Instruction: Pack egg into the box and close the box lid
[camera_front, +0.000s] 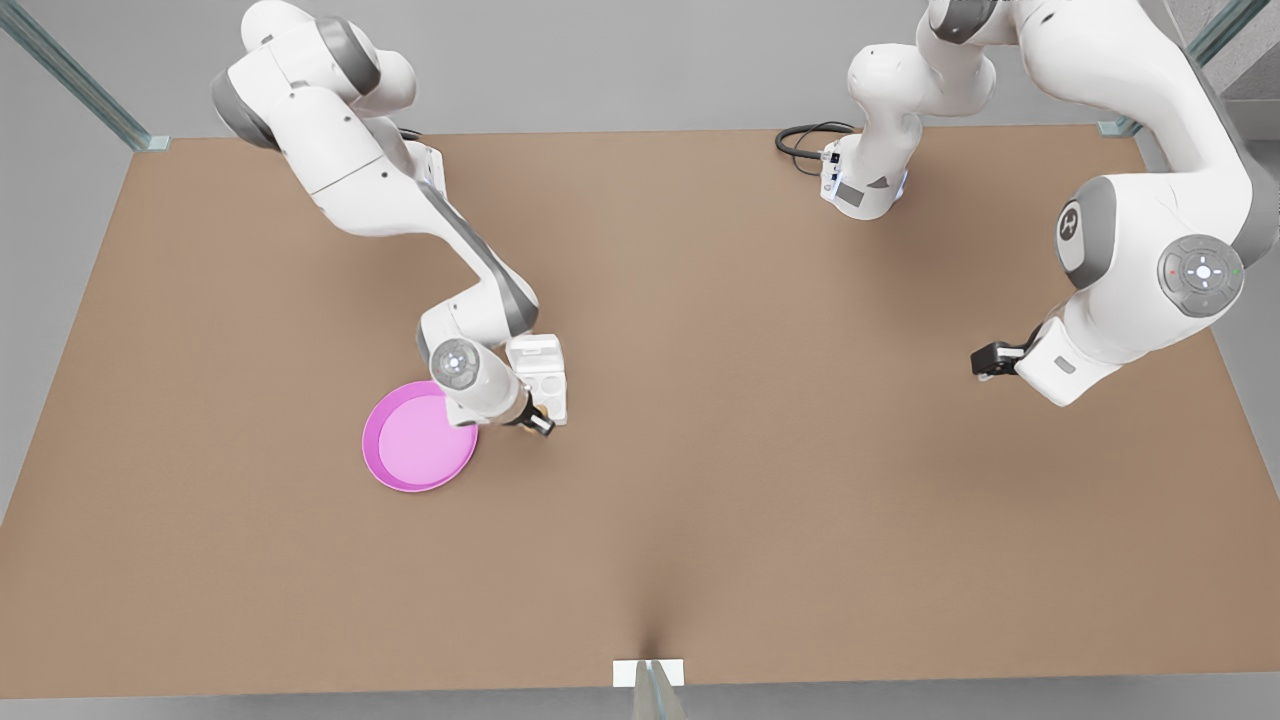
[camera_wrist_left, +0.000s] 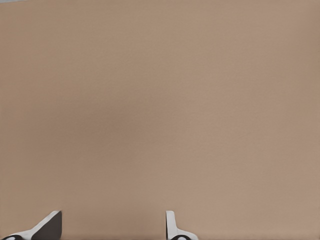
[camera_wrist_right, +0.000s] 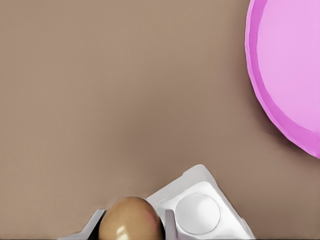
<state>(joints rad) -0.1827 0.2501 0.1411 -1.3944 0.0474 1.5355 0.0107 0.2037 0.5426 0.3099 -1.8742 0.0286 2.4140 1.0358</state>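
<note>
The tan egg (camera_wrist_right: 131, 221) sits between the fingers (camera_wrist_right: 169, 222) of my right gripper (camera_front: 537, 420), which is shut on it. It hangs at the near edge of the white box (camera_front: 548, 382), right beside an empty round cup (camera_wrist_right: 198, 212). The box lid (camera_front: 533, 350) lies open and flat behind the cup tray, partly covered by the arm. My left gripper (camera_front: 985, 360) waits at the front view's right, open over bare table, its fingertips (camera_wrist_left: 172, 227) spread wide apart.
A round pink plate (camera_front: 415, 440) lies on the brown table (camera_front: 700, 450) just to the front view's left of the box, partly under the right arm's wrist. A black cable (camera_front: 805, 140) loops at the far edge near an arm base.
</note>
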